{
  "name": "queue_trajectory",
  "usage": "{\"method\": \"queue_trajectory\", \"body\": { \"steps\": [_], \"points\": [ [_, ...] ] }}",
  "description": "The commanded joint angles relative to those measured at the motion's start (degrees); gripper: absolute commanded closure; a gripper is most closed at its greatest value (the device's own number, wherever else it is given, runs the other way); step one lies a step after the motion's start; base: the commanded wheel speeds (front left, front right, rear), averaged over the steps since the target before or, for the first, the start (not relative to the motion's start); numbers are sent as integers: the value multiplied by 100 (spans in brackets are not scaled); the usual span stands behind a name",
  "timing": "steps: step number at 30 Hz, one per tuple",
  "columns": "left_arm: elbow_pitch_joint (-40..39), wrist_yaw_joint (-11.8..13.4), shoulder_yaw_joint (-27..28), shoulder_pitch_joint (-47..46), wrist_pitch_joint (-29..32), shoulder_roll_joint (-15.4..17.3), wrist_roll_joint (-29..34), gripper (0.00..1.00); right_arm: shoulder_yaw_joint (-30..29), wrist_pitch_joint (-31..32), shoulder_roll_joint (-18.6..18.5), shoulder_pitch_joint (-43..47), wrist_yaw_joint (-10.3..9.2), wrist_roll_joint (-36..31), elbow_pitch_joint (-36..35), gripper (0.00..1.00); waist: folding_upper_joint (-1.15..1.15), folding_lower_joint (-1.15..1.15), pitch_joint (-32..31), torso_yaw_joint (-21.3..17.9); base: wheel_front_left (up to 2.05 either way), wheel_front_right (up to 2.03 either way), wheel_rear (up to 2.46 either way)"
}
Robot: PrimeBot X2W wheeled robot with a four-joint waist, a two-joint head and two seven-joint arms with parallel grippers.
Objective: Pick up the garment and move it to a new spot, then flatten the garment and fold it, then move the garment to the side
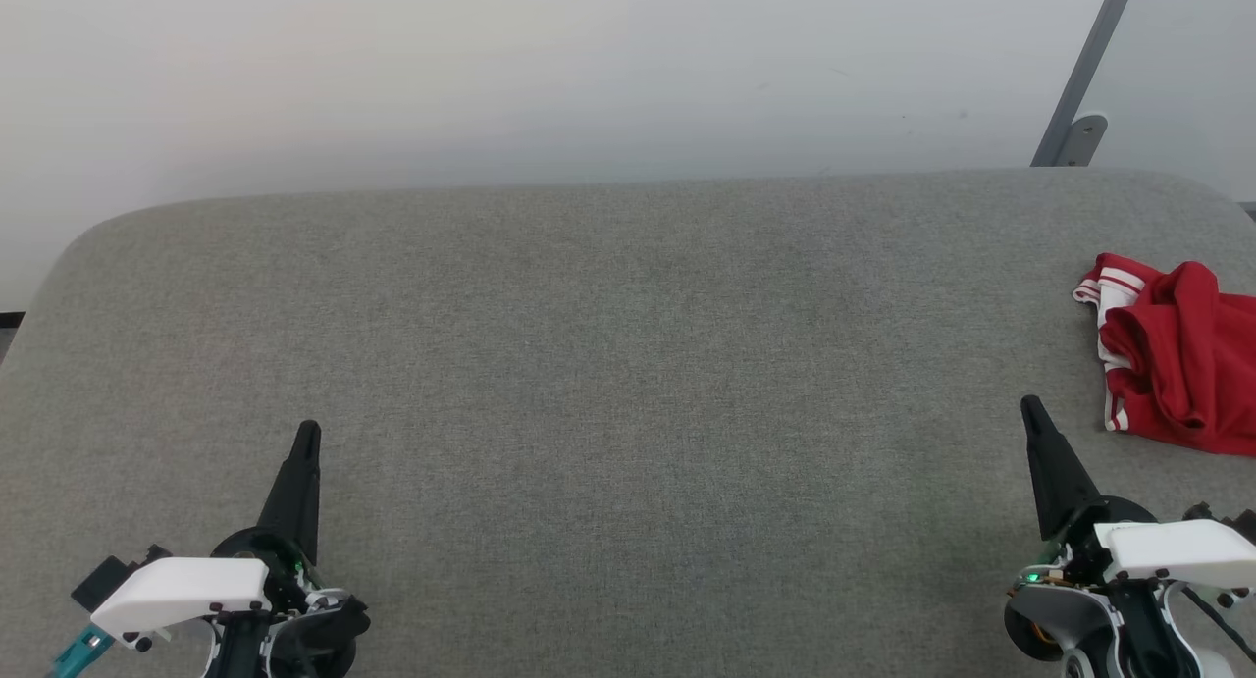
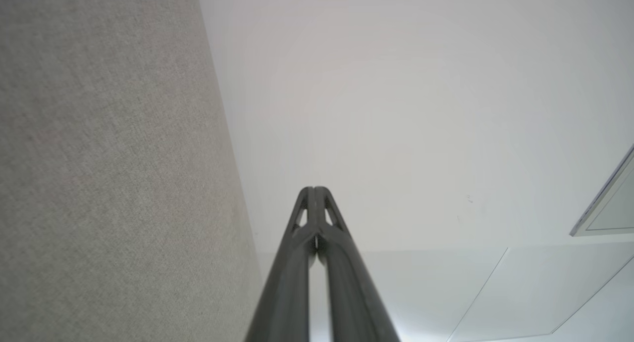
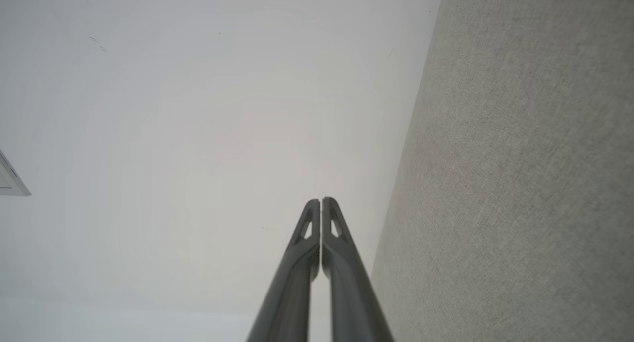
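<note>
The garment (image 1: pixel 1182 364) is seen at the far right of the head view, lying in a crumpled heap on the grey fabric-covered counter (image 1: pixel 628 364). It is cut off by the right border of that view, so its full extent cannot be told. Mostly red cloth is shown. A white part and some red-and-white striped trim are turned toward the middle of the counter. The heap is neither flattened nor folded, and several deep creases are visible in it.

The left gripper (image 1: pixel 307 431) is found at the lower left of the head view, with its dark tip pointed away from the robot. In the left wrist view its two fingers (image 2: pixel 297 263) are pressed together at the tips. The jaws are therefore closed, and nothing is held between them.

The right gripper (image 1: pixel 1030 408) is placed at the lower right of the head view. It is near the garment but apart from it, with a strip of bare counter between them. In the right wrist view its fingers (image 3: pixel 299 277) are also seen to meet at the tips, so these jaws are closed and empty too.

Neither gripper touches the counter. A pale wall (image 1: pixel 491 70) is seen behind the counter, and a grey metal strut (image 1: pixel 1094 60) is leaned against it at the upper right.
</note>
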Motion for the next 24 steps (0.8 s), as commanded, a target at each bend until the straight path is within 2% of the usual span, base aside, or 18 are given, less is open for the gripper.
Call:
{"method": "queue_trajectory", "body": {
  "steps": [1,24],
  "points": [
    [2,-30,-6,-69,23,5,-12,100,-7,8,12,-42,0,20,17,100,0,0,0,0,0,0,0],
    [1,-30,-10,-69,20,4,-15,100,-6,7,12,-37,0,22,17,100,0,0,0,0,0,0,0]
  ]
}}
